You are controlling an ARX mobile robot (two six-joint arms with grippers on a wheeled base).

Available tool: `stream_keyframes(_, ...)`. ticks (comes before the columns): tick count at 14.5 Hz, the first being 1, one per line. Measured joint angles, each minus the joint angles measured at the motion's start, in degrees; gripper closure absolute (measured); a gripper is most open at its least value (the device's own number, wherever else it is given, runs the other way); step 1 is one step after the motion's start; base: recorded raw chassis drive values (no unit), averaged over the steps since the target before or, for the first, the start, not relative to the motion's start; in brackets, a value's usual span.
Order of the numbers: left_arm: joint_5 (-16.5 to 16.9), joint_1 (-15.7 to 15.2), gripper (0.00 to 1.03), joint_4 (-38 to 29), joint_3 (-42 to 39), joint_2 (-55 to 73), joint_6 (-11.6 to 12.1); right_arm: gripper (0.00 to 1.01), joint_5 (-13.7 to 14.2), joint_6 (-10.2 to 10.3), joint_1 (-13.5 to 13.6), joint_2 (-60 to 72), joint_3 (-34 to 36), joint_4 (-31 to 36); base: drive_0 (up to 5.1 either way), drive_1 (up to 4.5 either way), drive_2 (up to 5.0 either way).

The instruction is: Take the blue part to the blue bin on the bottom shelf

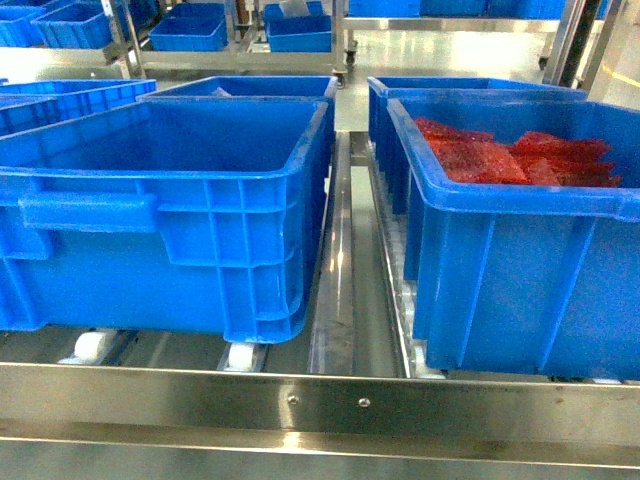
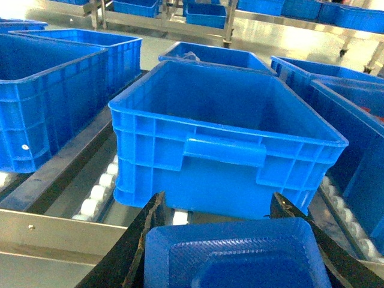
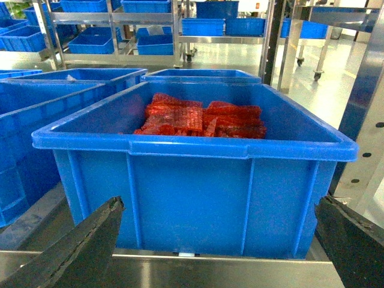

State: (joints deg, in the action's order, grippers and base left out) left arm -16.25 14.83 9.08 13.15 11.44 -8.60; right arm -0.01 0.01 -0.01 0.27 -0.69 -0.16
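In the left wrist view my left gripper (image 2: pixel 217 205) is shut on the blue part (image 2: pixel 234 255), a blue blocky piece with a stepped top that fills the gap between the black fingers (image 2: pixel 141 237). Straight ahead of it stands the blue bin (image 2: pixel 222 120), with a smooth blue inside and nothing showing in it, on the bottom shelf (image 2: pixel 36 231). The head view shows this bin (image 1: pixel 170 200) at left behind the shelf's front rail (image 1: pixel 320 405); neither gripper appears there. My right gripper (image 3: pixel 219 204) is open, its jaws wide apart and holding nothing, in front of another crate.
A like crate (image 1: pixel 520 260) holding red crinkly bags (image 3: pixel 198 120) stands at right, past the centre divider rail (image 1: pixel 335 300). More blue crates (image 2: pixel 48 96) sit at left and behind. White rollers (image 2: pixel 99 192) run under the crates. Further racks with crates stand at the back.
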Motion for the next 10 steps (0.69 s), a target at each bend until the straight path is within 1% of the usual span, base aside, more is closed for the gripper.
stream_keyframes(10,0.00,0.00,0.60,-0.07,0.00,0.04,0.00,0.03,0.00,0.00,0.00,0.00,0.00,-0.11,0.1,4.15,-4.0)
